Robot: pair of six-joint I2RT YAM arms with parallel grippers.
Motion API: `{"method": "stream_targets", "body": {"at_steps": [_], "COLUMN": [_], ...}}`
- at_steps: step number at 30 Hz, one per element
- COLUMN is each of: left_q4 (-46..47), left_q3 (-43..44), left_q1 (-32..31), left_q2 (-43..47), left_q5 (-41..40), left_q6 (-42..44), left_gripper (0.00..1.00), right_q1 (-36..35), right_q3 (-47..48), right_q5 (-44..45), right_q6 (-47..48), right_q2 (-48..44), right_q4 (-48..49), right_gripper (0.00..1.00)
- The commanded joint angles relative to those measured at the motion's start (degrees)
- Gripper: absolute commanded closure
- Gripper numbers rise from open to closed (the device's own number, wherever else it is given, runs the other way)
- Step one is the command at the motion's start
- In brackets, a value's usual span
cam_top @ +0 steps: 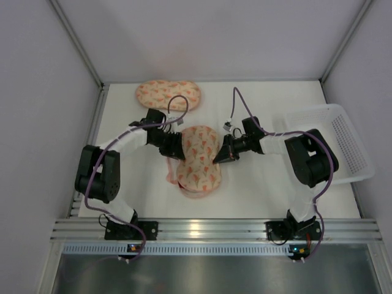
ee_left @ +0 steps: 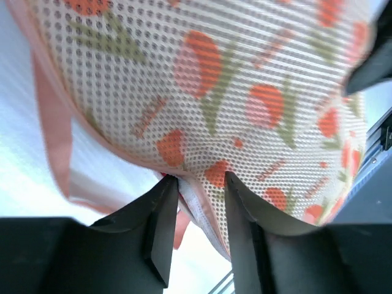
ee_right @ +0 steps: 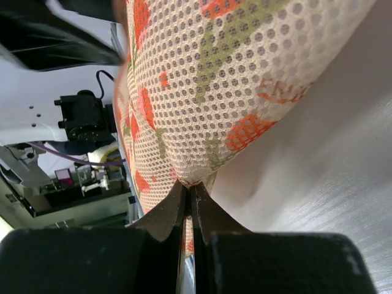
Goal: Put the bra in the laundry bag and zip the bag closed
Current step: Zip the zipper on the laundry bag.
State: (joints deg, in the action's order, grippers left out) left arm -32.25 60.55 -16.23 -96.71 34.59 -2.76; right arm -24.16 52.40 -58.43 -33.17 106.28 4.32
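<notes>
Laundry bag (cam_top: 199,160) runs twelve to six o'clock; your right jaws pinch its three o'clock edge; your left jaws stand apart astride its ten o'clock edge.

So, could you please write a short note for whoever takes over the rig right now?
Left claw: jaws apart, astride the left rim of the laundry bag.
Right claw: shut on the bag's right edge.
Bra: pink straps trailing out of the bag's left side.
Twin pouch lies at the far side; white basket on the right.
Left to do: tuck the bra straps in, then check the zip, whose state I cannot tell.
</notes>
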Motion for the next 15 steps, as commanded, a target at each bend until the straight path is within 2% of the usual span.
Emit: {"method": "stream_targets", "body": {"at_steps": [1,5,7,9,12,15], "left_q4": [0.35,-2.9,-4.3,-6.76,-11.23,-13.19], "left_q3": [0.09,1.58,3.24,4.48,7.37,9.31], "left_q1": [0.23,0.14,-0.38,-2.04,-6.35,-13.81], "left_q2": [11.07,18.73,22.08,23.22,23.15,21.04], "left_q5": [-2.24,-4.79,-5.14,-8.11,-8.4,-10.67], "left_q6": [2.23,8.03,12.75,16.11,22.79,28.24], "left_gripper": [0.49,0.35,0.32,0.3,0.31,0.32], "right_q1": [-0.8,-0.8,-0.71,-0.89,-0.8,-0.8], "right_q3": [0.6,0.77,0.86,1.21,1.47,2.0], "right_q5": [-0.72,-0.01,0.34,0.25,0.69,1.57], "right_q6": [-0.84,-1.2,-1.37,-1.55,-1.2,-0.23], "right_q2": [-1.69,-1.16,-0.9,-0.46,-0.2,-0.11], "right_q4": [3.33,3.33,3.33,3.24,2.81,1.14], "right_gripper": [1.0,1.0,1.0,1.0,1.0,1.0]}}
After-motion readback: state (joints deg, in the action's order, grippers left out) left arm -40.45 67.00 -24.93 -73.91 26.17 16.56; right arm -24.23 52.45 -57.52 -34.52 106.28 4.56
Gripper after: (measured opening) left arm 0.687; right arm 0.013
